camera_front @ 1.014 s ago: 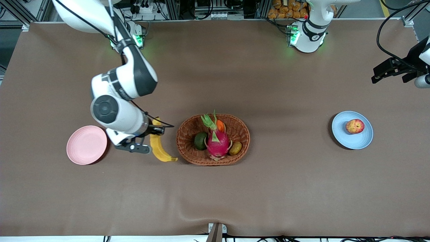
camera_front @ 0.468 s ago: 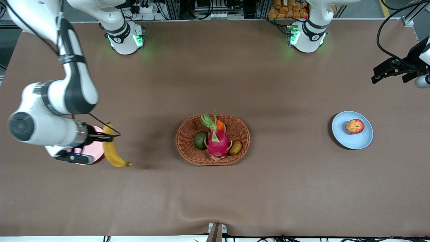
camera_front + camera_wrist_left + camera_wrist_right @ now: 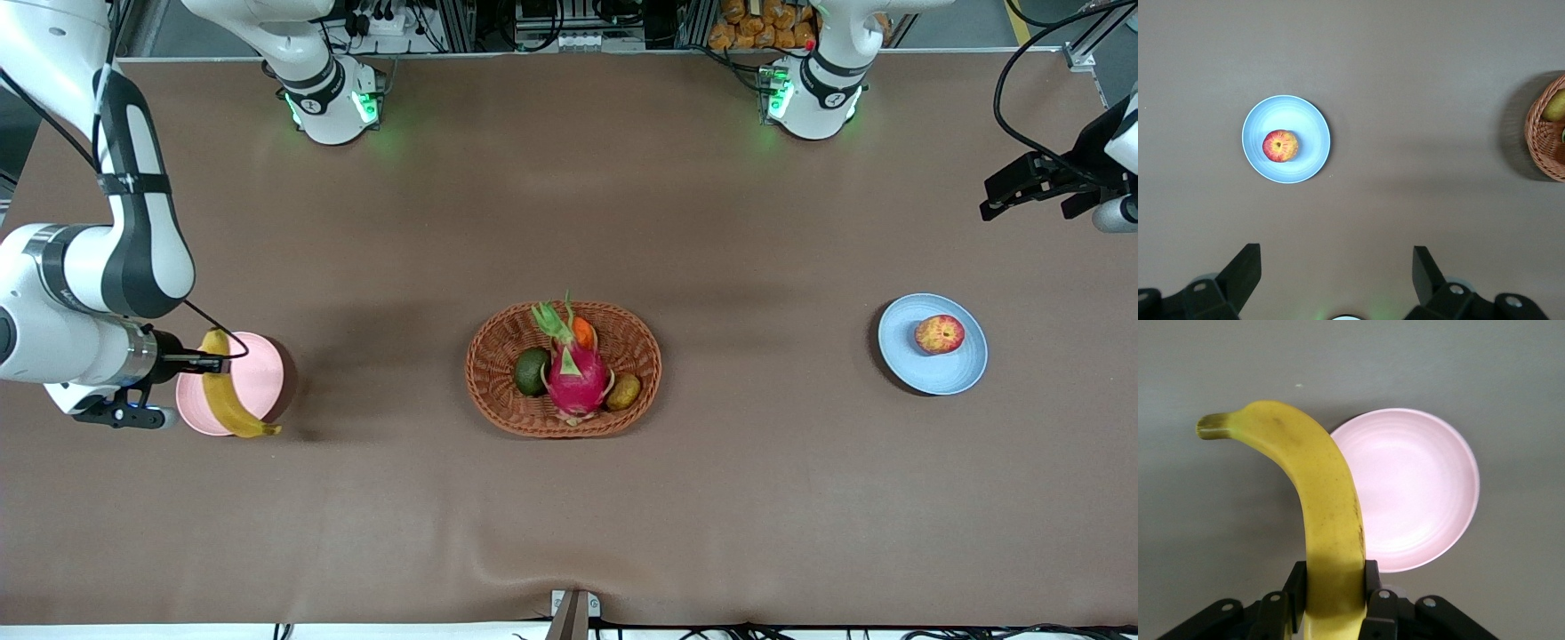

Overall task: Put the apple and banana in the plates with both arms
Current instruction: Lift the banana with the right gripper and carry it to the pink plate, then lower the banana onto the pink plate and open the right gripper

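My right gripper (image 3: 213, 363) is shut on the yellow banana (image 3: 227, 400) and holds it in the air over the pale pink plate (image 3: 260, 372). In the right wrist view the banana (image 3: 1325, 500) sits between the closed fingers of my right gripper (image 3: 1333, 587), over the edge of the pink plate (image 3: 1418, 487). The red and yellow apple (image 3: 940, 334) lies in the pale blue plate (image 3: 925, 373). My left gripper (image 3: 996, 200) waits open and empty, high over the left arm's end of the table. In the left wrist view, my left gripper (image 3: 1337, 267) is apart from the apple (image 3: 1280, 145) and blue plate (image 3: 1308, 127).
An oval wicker basket (image 3: 498, 329) stands mid-table, holding a pink dragon fruit (image 3: 576, 373), a green fruit, a kiwi and a small orange fruit. Its edge shows in the left wrist view (image 3: 1545, 147). Brown cloth covers the table.
My right arm has carried the banana from beside the basket toward the right arm's end of the table, and it is now over the pink plate. The left arm has not moved.
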`<state>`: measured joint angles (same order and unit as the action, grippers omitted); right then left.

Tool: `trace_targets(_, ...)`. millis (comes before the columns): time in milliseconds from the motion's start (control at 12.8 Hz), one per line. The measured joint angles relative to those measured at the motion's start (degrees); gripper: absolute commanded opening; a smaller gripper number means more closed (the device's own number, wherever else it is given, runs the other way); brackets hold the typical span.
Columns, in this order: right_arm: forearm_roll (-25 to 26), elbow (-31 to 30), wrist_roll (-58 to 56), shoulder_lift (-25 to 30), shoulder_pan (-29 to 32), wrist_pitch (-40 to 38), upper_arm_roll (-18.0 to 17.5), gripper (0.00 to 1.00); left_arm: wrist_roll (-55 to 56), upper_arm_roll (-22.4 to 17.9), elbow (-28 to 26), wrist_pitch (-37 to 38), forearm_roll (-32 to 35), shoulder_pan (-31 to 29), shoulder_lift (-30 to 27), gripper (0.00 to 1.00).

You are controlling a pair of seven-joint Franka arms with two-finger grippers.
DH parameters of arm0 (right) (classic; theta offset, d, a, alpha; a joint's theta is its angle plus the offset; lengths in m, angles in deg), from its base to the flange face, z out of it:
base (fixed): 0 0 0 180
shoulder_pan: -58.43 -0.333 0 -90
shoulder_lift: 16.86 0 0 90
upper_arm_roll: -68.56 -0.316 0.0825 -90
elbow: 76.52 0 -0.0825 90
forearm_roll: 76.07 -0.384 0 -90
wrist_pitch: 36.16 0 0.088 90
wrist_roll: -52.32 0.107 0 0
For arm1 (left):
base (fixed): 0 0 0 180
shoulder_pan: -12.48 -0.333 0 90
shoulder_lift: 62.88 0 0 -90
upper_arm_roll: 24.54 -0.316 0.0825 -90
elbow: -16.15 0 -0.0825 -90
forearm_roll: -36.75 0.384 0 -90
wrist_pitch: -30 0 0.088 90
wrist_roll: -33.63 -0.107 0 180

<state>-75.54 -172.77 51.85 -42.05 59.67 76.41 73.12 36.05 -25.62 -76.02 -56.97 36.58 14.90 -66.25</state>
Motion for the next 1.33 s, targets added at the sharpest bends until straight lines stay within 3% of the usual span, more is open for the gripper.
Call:
trace_targets(156,0.98,-1.96,-2.94,-0.04,1.67,3.80,-0.01,0.01,0.02,0.00,0.01,0.00,0.00,0.00,0.00,1.00)
trace_targets(312,1.10,-2.77,-5.38,-0.54,3.01,5.83,-0.02,0.08,0.02,-0.01,0.01,0.05,0.00,-0.02,0.00,1.00)
trace_targets(390,1.18,-3.02,-6.49,-1.03,3.47,6.14,-0.03,0.19,0.02,-0.04,0.01,0.09,0.00,-0.06,0.00,1.00)
trace_targets(468,1.25,-3.62,-7.59,-1.52,4.01,6.67,-0.04,0.55,0.02,-0.06,0.01,0.11,0.00,-0.06,0.01,1.00)
trace_targets(546,1.34,-4.20,-8.79,-2.02,4.65,7.70,-0.03,1.00,0.02,-0.05,0.01,0.11,0.00,-0.05,0.01,1.00)
trace_targets(936,1.43,-4.21,-10.29,-1.56,5.15,6.27,-0.76,1.00,0.02,-0.01,0.01,0.15,0.00,0.01,0.09,1.00)
trace_targets(1326,0.95,-3.19,-10.17,5.27,2.47,-0.10,-1.90,1.00,0.02,0.03,0.01,0.15,0.00,0.07,0.21,1.00)
